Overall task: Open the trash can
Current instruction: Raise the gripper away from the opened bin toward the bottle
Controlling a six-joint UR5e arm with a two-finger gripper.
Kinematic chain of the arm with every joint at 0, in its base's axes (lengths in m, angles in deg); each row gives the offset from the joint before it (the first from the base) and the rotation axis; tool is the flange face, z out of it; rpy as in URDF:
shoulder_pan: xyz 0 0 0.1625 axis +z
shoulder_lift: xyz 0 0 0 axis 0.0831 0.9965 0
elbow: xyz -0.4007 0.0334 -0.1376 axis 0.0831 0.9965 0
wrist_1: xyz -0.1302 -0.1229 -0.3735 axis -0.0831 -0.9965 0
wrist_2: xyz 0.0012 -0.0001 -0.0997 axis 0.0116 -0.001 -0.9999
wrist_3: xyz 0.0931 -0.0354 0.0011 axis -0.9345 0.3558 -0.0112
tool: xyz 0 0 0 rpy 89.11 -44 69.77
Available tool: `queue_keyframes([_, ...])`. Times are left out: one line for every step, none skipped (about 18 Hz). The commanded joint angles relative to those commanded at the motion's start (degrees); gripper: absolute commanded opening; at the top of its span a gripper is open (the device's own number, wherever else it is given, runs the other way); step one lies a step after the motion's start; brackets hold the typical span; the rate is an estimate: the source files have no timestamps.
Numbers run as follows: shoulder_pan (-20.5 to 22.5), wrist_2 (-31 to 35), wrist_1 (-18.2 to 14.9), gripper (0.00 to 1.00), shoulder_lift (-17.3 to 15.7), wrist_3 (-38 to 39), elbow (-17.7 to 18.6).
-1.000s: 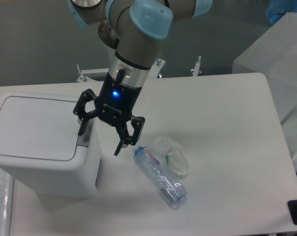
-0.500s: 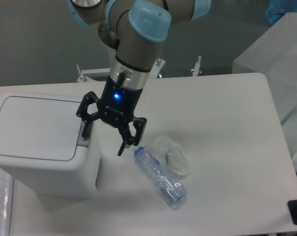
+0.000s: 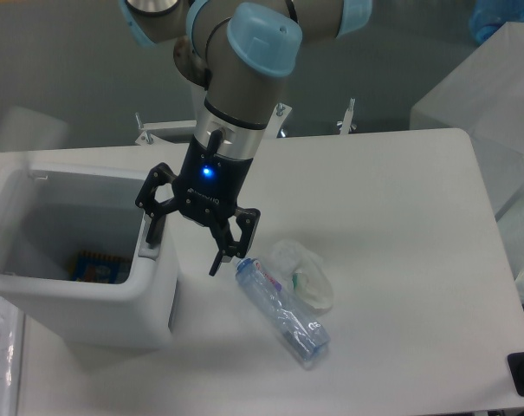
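Note:
The white boxy trash can (image 3: pixel 114 303) stands at the left of the table with its lid (image 3: pixel 23 130) swung up and back, so the inside shows. A blue and orange packet (image 3: pixel 97 266) lies at its bottom. My gripper (image 3: pixel 185 243) is open, its left finger (image 3: pixel 152 230) down on the can's right rim where the push button sits, its right finger (image 3: pixel 220 256) hanging outside the can. The button itself is hidden under the finger.
A clear plastic bottle with a blue cap (image 3: pixel 281 312) lies on the table right of the gripper, beside a crumpled clear plastic wrapper (image 3: pixel 307 276). A translucent box (image 3: pixel 487 95) stands at the right edge of the table.
The trash can's lid has sprung open and now stands tilted back. My gripper moved slightly down and right onto the rim.

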Motion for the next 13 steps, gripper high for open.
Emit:
queue_keyframes([0.0, 0.0, 0.0, 1.0, 0.0, 0.0, -0.09])
queue_keyframes([0.0, 0.0, 0.0, 1.0, 0.0, 0.0, -0.35])
queue_keyframes([0.0, 0.0, -0.09, 1.0, 0.0, 0.0, -0.7])
queue_keyframes([0.09, -0.09, 0.0, 1.0, 0.09, -0.26, -1.23])
queue_keyframes([0.61, 0.0, 0.0, 1.0, 0.26, -0.44, -1.75])
queue_keyframes([1.14, 0.0, 0.0, 1.0, 0.35, -0.53, -2.54])
queue_keyframes([2.19, 0.09, 0.17, 1.0, 0.44, -0.7, -2.98])
queue_keyframes([3.24, 0.09, 0.35, 1.0, 0.53, -0.79, -3.34])
queue_keyframes([3.86, 0.44, 0.52, 1.0, 1.05, -1.05, -3.43])
queue_keyframes([4.13, 2.09, 1.14, 1.0, 1.92, -2.01, -3.34])
queue_keyframes([5.44, 4.46, 1.92, 1.0, 2.72, -3.41, -3.08])
queue_keyframes([6.58, 6.57, 2.63, 1.0, 3.59, -5.6, -2.99])
queue_keyframes([6.94, 7.98, 3.16, 1.0, 4.82, -7.8, -3.08])
